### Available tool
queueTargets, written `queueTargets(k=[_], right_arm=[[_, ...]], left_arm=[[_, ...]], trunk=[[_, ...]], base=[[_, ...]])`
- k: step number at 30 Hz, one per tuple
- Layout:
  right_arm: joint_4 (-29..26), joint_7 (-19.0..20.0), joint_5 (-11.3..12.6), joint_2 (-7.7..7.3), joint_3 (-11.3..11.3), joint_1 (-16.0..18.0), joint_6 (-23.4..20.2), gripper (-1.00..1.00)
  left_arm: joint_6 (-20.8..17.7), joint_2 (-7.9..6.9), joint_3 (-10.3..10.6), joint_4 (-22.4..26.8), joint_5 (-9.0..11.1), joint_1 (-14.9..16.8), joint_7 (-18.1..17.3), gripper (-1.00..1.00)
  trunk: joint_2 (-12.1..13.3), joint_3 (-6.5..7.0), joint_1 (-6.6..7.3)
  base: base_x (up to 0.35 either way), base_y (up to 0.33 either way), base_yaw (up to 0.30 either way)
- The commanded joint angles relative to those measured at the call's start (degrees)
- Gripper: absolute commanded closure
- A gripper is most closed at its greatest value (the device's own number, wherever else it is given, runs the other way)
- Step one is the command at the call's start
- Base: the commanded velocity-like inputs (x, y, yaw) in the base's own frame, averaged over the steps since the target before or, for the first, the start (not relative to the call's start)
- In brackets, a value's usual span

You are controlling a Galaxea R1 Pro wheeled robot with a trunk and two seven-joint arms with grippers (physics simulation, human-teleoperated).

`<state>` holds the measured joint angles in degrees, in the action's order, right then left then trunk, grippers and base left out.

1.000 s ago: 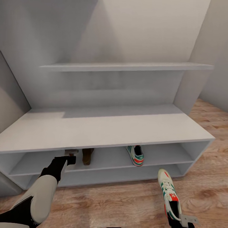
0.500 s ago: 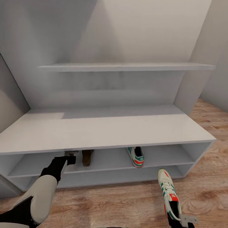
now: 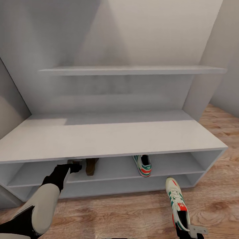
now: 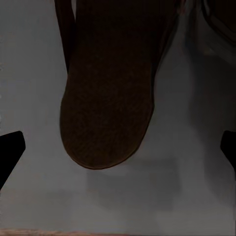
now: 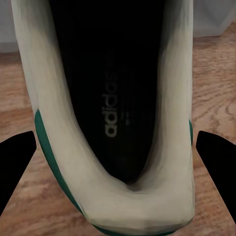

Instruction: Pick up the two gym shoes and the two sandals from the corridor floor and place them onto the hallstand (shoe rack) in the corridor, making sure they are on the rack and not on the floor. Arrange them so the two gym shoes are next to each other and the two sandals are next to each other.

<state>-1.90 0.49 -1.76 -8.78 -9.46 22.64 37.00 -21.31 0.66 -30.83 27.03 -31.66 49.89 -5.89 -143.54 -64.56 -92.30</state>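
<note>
The pale-grey hallstand (image 3: 109, 136) stands in front of me. On its upper shelf row lie a dark-brown sandal (image 3: 92, 166) and, further right, a gym shoe (image 3: 143, 165). My left gripper (image 3: 74, 165) reaches into that row just left of the sandal. In the left wrist view this gripper (image 4: 120, 152) is open. Its black fingertips (image 4: 10, 157) stand wide of a sandal (image 4: 110, 98) lying flat on the shelf, with another dark shape (image 4: 221, 17) beside it. My right gripper (image 5: 116, 162) is shut on the heel of the other gym shoe (image 3: 177, 202), above the corridor floor (image 3: 116, 212).
A floating shelf (image 3: 132, 70) hangs on the wall above the bench top. The lower shelf row (image 3: 126, 187) lies just above the floor. A grey wall panel (image 3: 10, 109) borders the unit on the left, and wood flooring runs past its right end (image 3: 222, 132).
The whole view has shifted slightly, so the camera moved. Both arms, the sandal and both gym shoes keep their places.
</note>
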Motion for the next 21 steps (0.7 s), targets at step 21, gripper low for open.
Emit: queueTargets(k=[21], right_arm=[[0.1, 0.1, -0.2, 0.0, -0.3, 0.0, 0.2, 1.0]], left_arm=[[-0.1, 0.04, -0.4, 0.1, -0.6, -0.3, -0.7, -1.0]], trunk=[[0.0, -0.05, 0.01]], base=[[-0.178, 0.0, 0.0]])
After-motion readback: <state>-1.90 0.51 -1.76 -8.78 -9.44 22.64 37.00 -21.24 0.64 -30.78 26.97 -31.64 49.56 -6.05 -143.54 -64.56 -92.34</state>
